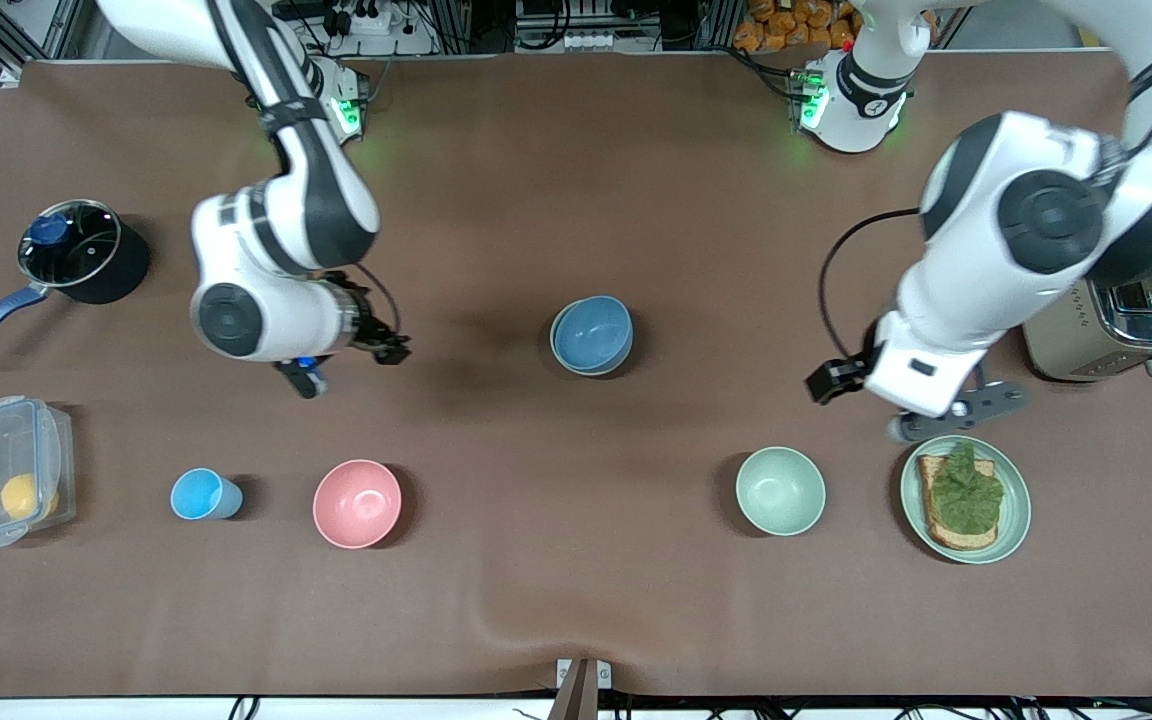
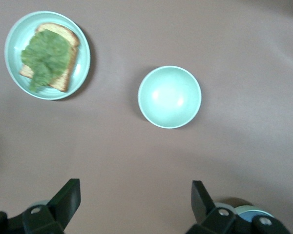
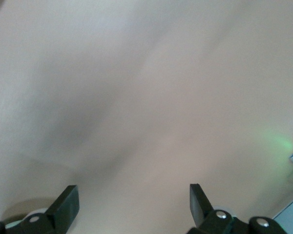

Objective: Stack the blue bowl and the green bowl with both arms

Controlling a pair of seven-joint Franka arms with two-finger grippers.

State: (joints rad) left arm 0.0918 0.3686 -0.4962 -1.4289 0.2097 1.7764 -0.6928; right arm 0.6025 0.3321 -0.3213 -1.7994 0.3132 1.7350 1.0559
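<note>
The blue bowl [image 1: 593, 334] stands upright in the middle of the table. It sits nested in the green bowl [image 1: 555, 350], of which only a thin sage rim shows round it. The edge of the stack also peeks in at the border of the left wrist view [image 2: 251, 213]. My left gripper [image 1: 946, 418] [image 2: 136, 195] is open and empty, over bare table beside the toast plate. My right gripper [image 1: 324, 374] [image 3: 134, 197] is open and empty, over bare table toward the right arm's end, between the pot and the stack.
A paler mint-green bowl [image 1: 781, 490] [image 2: 169, 96] and a green plate [image 1: 1018, 520] [image 2: 12, 34] with toast lie near the front camera. A toaster [image 1: 1106, 325], pink bowl [image 1: 357, 503], light-blue cup [image 1: 202, 494], lidded pot [image 1: 86, 250] and plastic box [image 1: 6, 470] stand around.
</note>
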